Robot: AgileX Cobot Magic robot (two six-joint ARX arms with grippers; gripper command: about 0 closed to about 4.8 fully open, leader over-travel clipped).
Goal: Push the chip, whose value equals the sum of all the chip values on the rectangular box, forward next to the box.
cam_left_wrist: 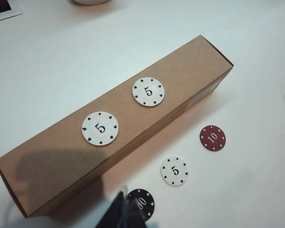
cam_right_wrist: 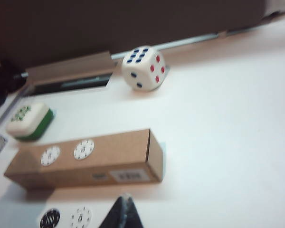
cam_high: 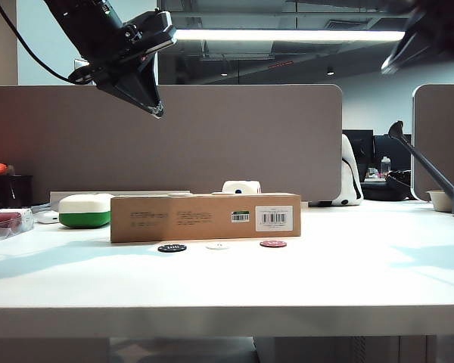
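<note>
High above table (cam_high: pixel 363 272), left tool (cam_high: pixel 157 110), right tool (cam_high: pixel 397 60): tips cropped, opening unclear; chip (cam_left_wrist: pixel 212 138) untouched.

One long brown box (cam_left_wrist: pixel 133 123). Two white chips (cam_left_wrist: pixel 100 128) lie on it. Three chips sit beside it: one black (cam_left_wrist: pixel 143 203), one white (cam_left_wrist: pixel 174 170), one red (cam_left_wrist: pixel 212 138). One dice (cam_right_wrist: pixel 143 68).

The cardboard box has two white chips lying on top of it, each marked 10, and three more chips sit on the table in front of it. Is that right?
Not quite. The two white chips on the cardboard box are each marked 5, not 10, as the left wrist view shows. The 10 is on the dark red chip, which lies on the table in front of the box with a white 5 chip and a black chip.
</note>
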